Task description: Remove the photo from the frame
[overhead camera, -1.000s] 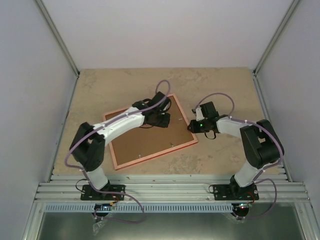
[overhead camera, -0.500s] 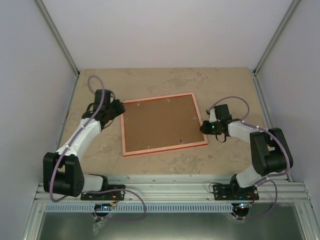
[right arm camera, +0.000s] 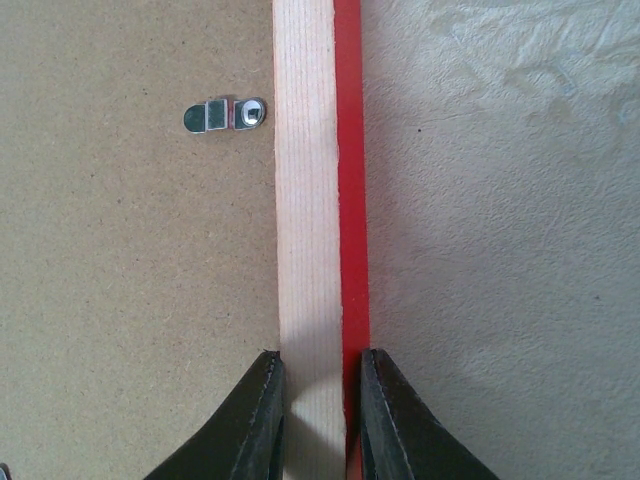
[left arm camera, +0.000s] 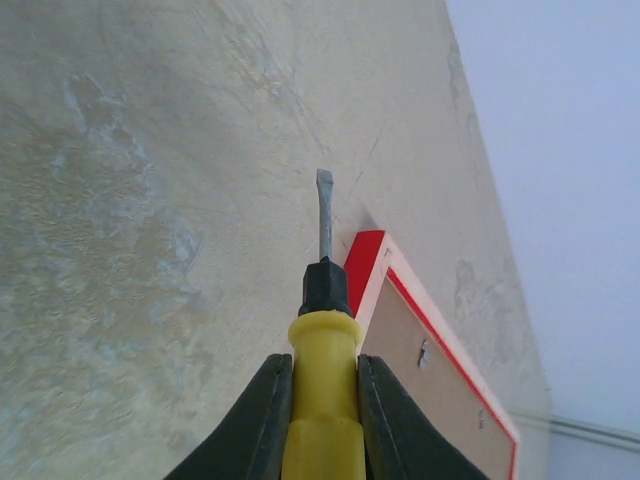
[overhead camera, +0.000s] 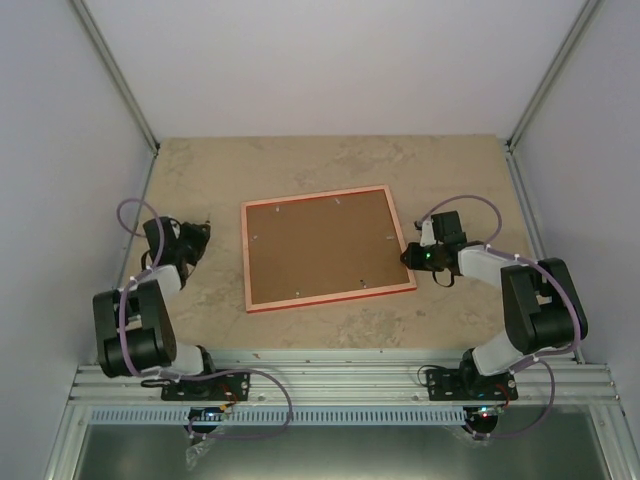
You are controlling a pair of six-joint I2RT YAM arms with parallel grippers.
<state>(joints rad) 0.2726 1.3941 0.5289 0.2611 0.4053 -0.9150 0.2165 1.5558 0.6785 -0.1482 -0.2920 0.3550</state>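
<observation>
The frame [overhead camera: 328, 248] lay face down in the middle of the table [overhead camera: 300, 160], brown backing board [overhead camera: 320, 240] up, so the photo was hidden from every view. Small metal tabs [right arm camera: 225, 115] sat on the board just inside the pale wooden rim. The right gripper [right arm camera: 320, 365] was clenched across the frame's right rail, one finger on the board side and one on the red outer edge. The left gripper [left arm camera: 323, 362], off to the frame's left and apart from it, grasped a yellow-handled screwdriver [left arm camera: 323, 400], its flat tip pointing past the frame's near corner.
</observation>
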